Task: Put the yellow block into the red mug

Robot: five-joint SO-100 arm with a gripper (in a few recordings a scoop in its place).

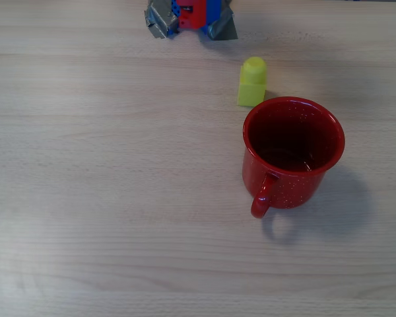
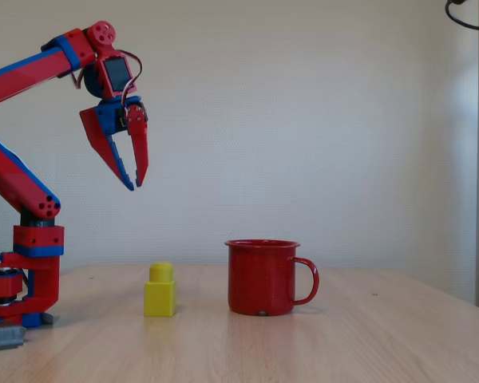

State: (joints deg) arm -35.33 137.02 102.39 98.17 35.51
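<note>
In the fixed view the end effector (image 2: 133,180) hangs high above the counter (image 2: 343,343), its fingers nearly pressed together and pinching nothing. The yellow block (image 2: 160,292) stands upright on the counter well below it, slightly to its right, just beside the red mug (image 2: 263,278).
</note>
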